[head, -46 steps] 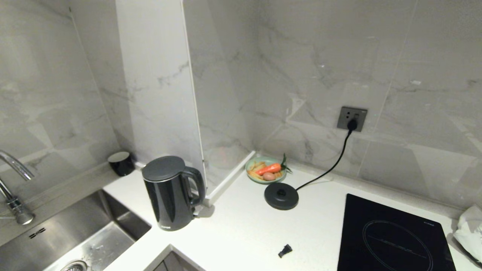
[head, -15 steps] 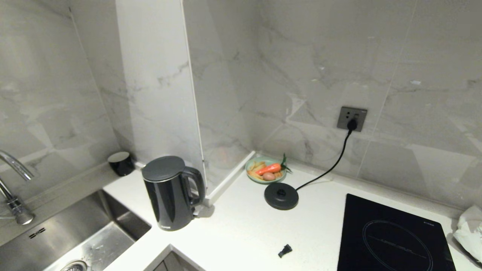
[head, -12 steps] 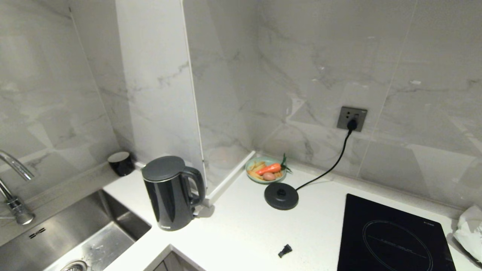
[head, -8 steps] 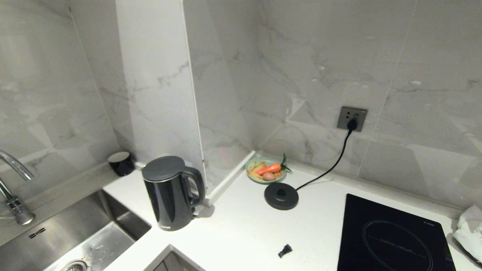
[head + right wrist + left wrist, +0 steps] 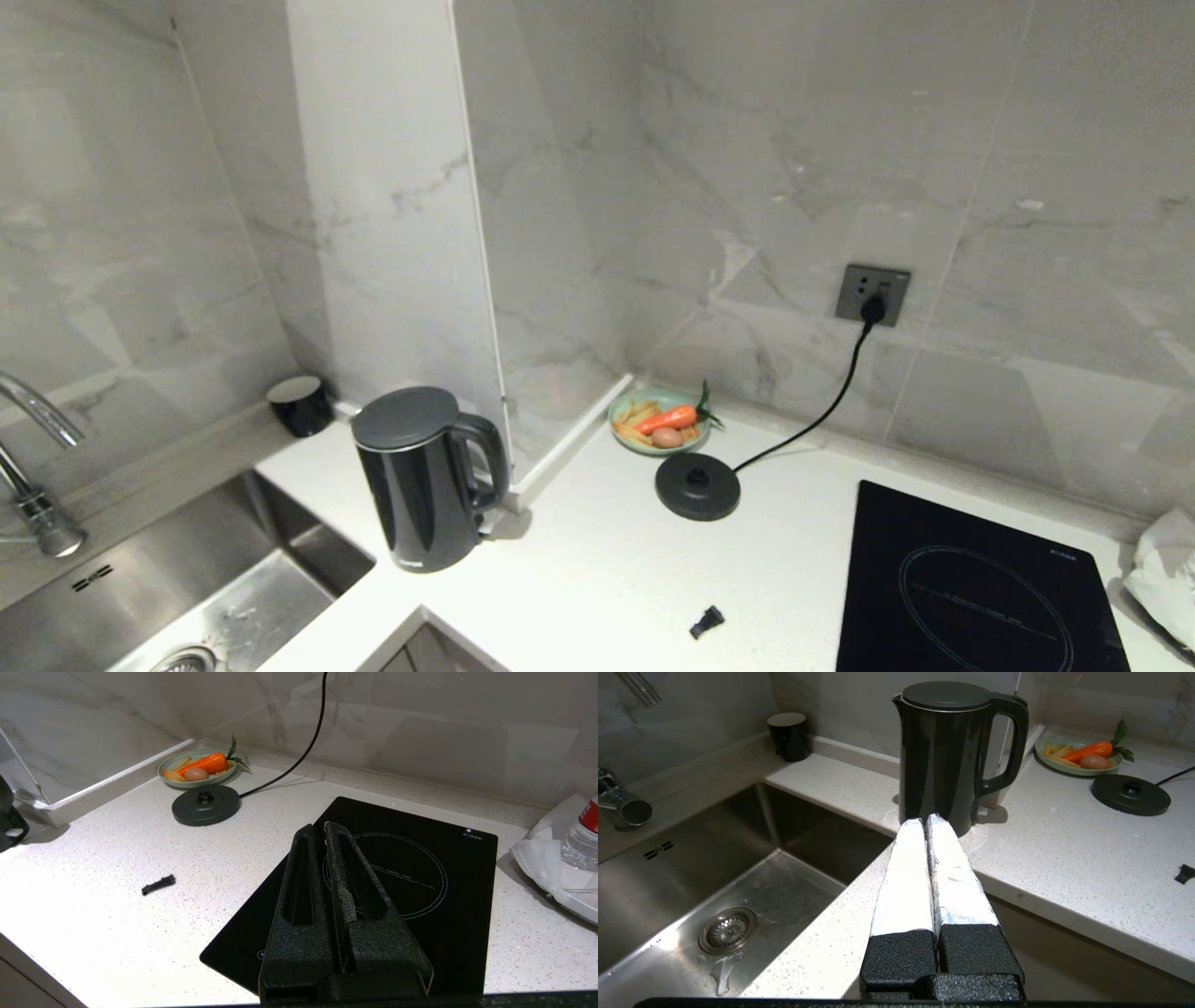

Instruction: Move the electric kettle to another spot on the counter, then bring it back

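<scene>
The electric kettle (image 5: 425,481) (image 5: 943,751) stands upright on the white counter (image 5: 597,569) (image 5: 1064,849) beside the sink, its loop handle turned toward the wall corner. It is off its round black base disc (image 5: 697,486) (image 5: 1130,794) (image 5: 206,805). Neither arm shows in the head view. My left gripper (image 5: 925,822) is shut and empty, held short of the kettle over the counter's front edge. My right gripper (image 5: 316,828) is shut and empty above the black hob (image 5: 411,877).
A steel sink (image 5: 177,579) with a tap (image 5: 33,457) lies left of the kettle. A small black cup (image 5: 301,405) stands behind it. A green plate of food (image 5: 656,422), a small black piece (image 5: 707,621), and a white bag (image 5: 1162,569) with a bottle (image 5: 581,835) are also on the counter.
</scene>
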